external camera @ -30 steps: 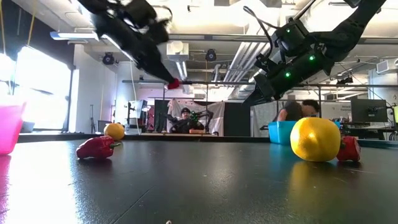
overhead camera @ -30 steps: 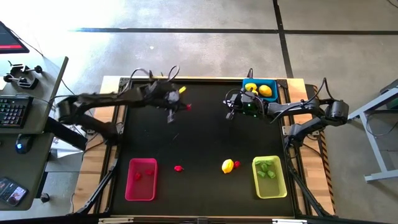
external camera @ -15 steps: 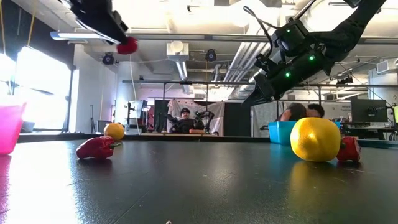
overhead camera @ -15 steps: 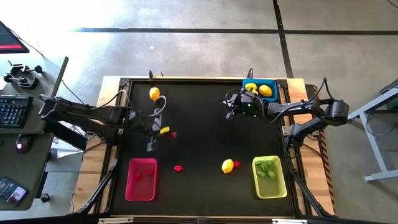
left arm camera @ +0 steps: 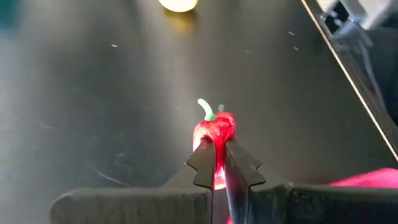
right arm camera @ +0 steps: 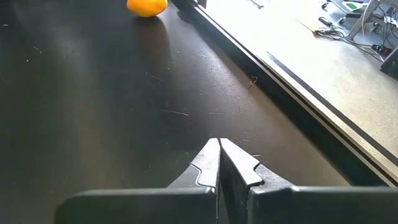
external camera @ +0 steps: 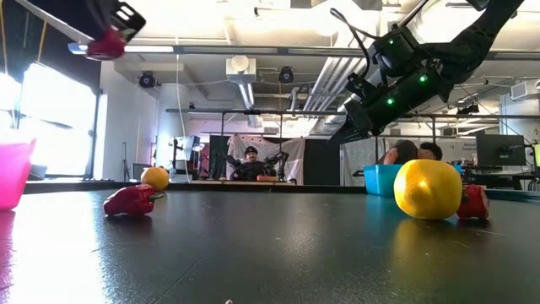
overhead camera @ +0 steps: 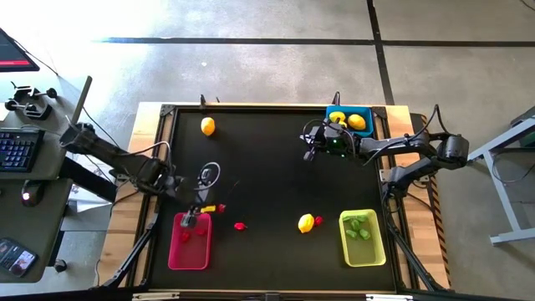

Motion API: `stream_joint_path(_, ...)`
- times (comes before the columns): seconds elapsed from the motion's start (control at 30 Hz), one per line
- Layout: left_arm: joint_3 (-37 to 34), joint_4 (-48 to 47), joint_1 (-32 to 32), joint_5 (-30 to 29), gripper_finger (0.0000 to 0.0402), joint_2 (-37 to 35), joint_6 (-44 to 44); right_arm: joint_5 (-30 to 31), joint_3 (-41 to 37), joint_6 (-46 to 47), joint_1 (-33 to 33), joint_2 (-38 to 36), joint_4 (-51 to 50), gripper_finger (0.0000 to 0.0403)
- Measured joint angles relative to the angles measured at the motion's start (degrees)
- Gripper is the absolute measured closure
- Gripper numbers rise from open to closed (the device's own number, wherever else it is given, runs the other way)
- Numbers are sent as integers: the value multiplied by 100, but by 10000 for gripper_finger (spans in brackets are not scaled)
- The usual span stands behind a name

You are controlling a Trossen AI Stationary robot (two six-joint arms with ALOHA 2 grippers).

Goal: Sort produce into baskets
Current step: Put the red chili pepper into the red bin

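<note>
1. No readable writing shows.
2. Left gripper (left arm camera: 216, 163), reaching over the pink basket (overhead camera: 189, 242) at the near left, pinches a red pepper (left arm camera: 214, 127).
3. Right gripper (right arm camera: 219, 163) hangs closed and empty beside the blue basket (overhead camera: 364, 111).

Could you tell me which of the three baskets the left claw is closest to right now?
The pink-red basket: the left claw, shut on a red pepper, hovers at its upper edge. The blue basket and yellow-green basket sit across the table.
</note>
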Motion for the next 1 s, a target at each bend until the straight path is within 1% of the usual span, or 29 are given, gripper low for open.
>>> stream_joint_path(0.23, 0, -127, -369, -220, 401, 2, -100, 0, 0, 4, 0, 0, 0, 403)
stream_joint_path(0.43, 0, -248, -584, -223, 402, 2, -131, 0, 0, 44, 0, 0, -2, 403)
stream_joint_path(0.6, 2, -353, -887, -64, 402, 56, -433, 1, 0, 44, 0, 0, 0, 403)
stream_joint_path(0.8, 2, -597, -1375, -15, 402, 466, -936, 1, 0, 48, 1, 0, -2, 403)
stream_joint_path(1.0, 2, -1236, -1815, 380, 402, 954, -1666, -1, 0, 96, 0, 0, -2, 403)
